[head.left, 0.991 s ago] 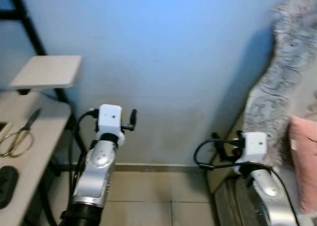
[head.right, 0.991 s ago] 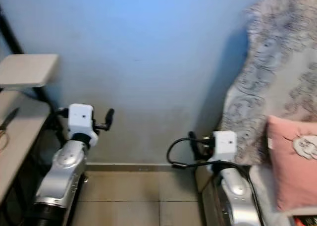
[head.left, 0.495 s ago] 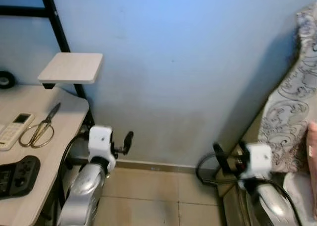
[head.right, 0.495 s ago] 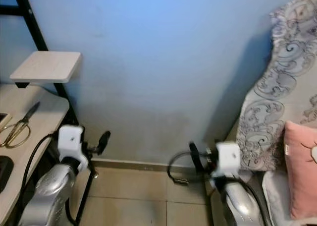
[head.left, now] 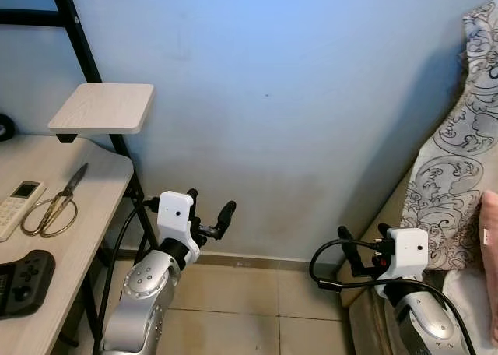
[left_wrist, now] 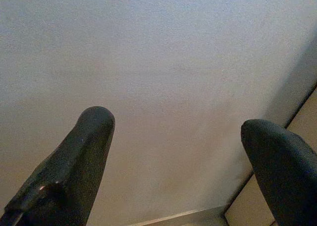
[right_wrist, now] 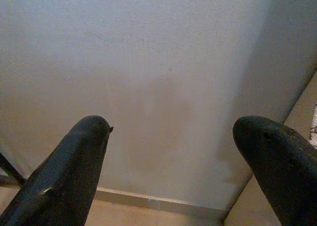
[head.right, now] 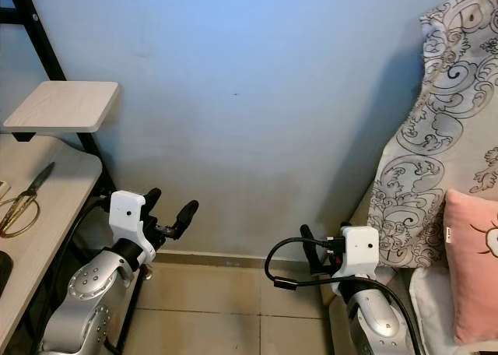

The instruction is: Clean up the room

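- The whole view was found shifted against the earlier frames, so the camera had turned; more of the desk (head.left: 78,238) was brought into sight; the left gripper (head.left: 208,212) was at about the same height as half a second before.
- Both grippers were held before the blue wall (head.left: 296,98); fingers apart on left and on right gripper (head.right: 320,242), nothing held.
- Scissors (head.left: 53,205), remote (head.left: 15,207) and game controller (head.left: 22,281) lay on the desk; a pink cushion (head.right: 471,261) rested on the bed; nothing to be tidied was within reach, by judgement.
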You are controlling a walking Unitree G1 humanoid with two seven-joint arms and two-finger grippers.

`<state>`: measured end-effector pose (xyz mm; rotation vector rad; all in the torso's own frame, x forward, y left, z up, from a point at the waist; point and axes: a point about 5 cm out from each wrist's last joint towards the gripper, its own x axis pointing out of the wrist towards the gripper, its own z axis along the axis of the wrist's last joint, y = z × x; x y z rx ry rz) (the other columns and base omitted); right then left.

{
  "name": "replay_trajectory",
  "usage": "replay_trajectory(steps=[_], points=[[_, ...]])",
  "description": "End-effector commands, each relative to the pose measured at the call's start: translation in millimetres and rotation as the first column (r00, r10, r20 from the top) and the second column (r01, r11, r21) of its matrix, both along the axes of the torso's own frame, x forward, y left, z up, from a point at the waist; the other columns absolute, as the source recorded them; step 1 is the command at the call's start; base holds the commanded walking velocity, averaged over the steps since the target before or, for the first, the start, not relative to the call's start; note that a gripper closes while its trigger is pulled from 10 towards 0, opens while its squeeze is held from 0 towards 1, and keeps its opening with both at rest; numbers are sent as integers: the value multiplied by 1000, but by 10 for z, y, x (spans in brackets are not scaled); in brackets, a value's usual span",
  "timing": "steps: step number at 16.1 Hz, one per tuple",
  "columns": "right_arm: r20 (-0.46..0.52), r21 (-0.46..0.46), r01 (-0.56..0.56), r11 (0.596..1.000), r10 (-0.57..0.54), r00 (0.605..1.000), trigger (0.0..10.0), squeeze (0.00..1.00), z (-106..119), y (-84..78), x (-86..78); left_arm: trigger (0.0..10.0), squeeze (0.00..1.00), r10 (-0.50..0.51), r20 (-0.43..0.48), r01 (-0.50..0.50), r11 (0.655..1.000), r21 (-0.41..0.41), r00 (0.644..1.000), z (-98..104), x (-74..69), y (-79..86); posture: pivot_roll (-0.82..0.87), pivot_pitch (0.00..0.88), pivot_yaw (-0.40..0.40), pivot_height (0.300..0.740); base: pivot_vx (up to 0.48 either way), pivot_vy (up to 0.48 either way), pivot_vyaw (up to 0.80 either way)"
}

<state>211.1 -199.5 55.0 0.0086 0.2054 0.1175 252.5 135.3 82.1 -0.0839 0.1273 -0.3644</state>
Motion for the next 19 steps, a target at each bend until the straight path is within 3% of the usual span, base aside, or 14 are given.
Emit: replay_trajectory(steps=[1,12,13,14,15,16,19], points=[[13,-7,10,1000,-10,1000,10000,522,43,-22,16,10000,0,-13,10,12,1000,7,1000,27,11,-8,-104,0,-23,740,0,0,0],[13,-7,10,1000,-10,1000,10000,522,43,-22,16,10000,0,-13,10,12,1000,7,1000,27,11,-8,-104,0,-23,740,0,0,0],[7,-9,-7,1000,7,1000,10000,514,38,-7,62,10000,0,1,34,0,1000,-9,999,58,115,-61,-65,0,-87,740,0,0,0],[3,2,-27,1000,27,1000,10000,514,47,-12,135,10000,0,12,61,-12,1000,-13,998,102,235,-154,-65,0,-87,740,0,0,0],[-8,9,-34,999,34,999,10000,518,29,-6,111,10000,0,16,64,-16,1000,1,998,91,228,-155,-47,0,-102,740,0,0,0],[-42,26,-35,999,36,998,10000,514,-54,23,60,10000,0,80,35,-81,996,30,996,43,243,-14,-26,0,-104,740,0,0,0],[-37,31,-35,999,36,999,10000,486,-42,69,135,10000,0,137,7,-137,989,55,991,16,250,92,6,0,-101,740,0,0,0]])
